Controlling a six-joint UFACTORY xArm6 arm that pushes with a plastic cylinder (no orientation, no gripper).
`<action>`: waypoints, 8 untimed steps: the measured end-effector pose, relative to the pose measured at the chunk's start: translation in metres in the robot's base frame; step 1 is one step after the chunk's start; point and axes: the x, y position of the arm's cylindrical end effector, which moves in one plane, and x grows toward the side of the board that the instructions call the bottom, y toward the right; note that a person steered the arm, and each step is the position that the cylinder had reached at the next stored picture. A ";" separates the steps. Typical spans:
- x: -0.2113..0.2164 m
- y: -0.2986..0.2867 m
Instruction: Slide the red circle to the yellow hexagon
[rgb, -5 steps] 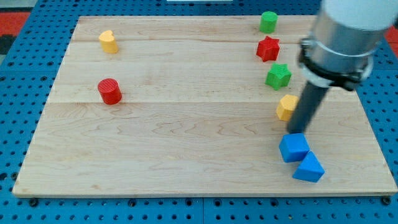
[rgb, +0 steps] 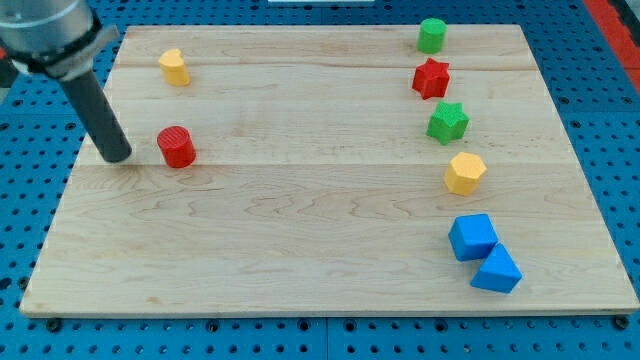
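The red circle (rgb: 176, 147) sits on the wooden board at the view's left. My tip (rgb: 118, 157) rests on the board just to the left of the red circle, a small gap apart. The yellow hexagon (rgb: 465, 172) lies far off at the view's right, below the green star (rgb: 447, 122).
A yellow block (rgb: 174, 67) sits at the top left. A green circle (rgb: 431, 35) and a red star (rgb: 431, 78) stand at the top right. A blue cube (rgb: 472, 237) and a blue wedge-like block (rgb: 497, 270) touch at the bottom right. The board's left edge (rgb: 62, 190) is close to my tip.
My rod has swung from the right side, beside the yellow hexagon, across to the left of the red circle. No block has moved.
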 end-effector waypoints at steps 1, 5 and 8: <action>-0.016 0.114; 0.035 0.165; 0.006 0.246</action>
